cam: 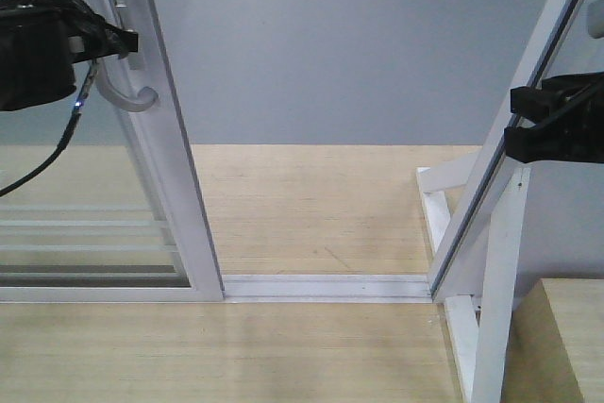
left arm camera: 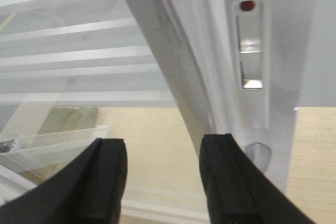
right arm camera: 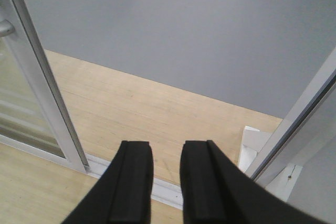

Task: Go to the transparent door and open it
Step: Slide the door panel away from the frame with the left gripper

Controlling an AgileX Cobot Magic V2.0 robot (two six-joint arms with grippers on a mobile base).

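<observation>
The transparent door (cam: pixel 175 153), clear glass in a white frame with thin white bars, stands at the left, with a wide gap between it and the slanted white frame post (cam: pixel 491 186). Its curved grey handle (cam: pixel 127 96) hangs on the stile. My left gripper (cam: pixel 125 40) is at the handle's upper part. In the left wrist view it (left arm camera: pixel 164 174) is open, and the grey handle (left arm camera: pixel 176 61) runs down to just above the right finger (left arm camera: pixel 231 182), with only floor showing in the gap. My right gripper (right arm camera: pixel 165 153) hangs open and holds nothing above the floor track (right arm camera: pixel 168 192).
A white floor track (cam: pixel 326 285) spans the opening. Beyond it lie wood flooring and a grey floor area (cam: pixel 349 54). White support braces (cam: pixel 495 280) stand at the right post, next to a wooden surface (cam: pixel 566 346). My right gripper (cam: pixel 517 125) hovers beside that post.
</observation>
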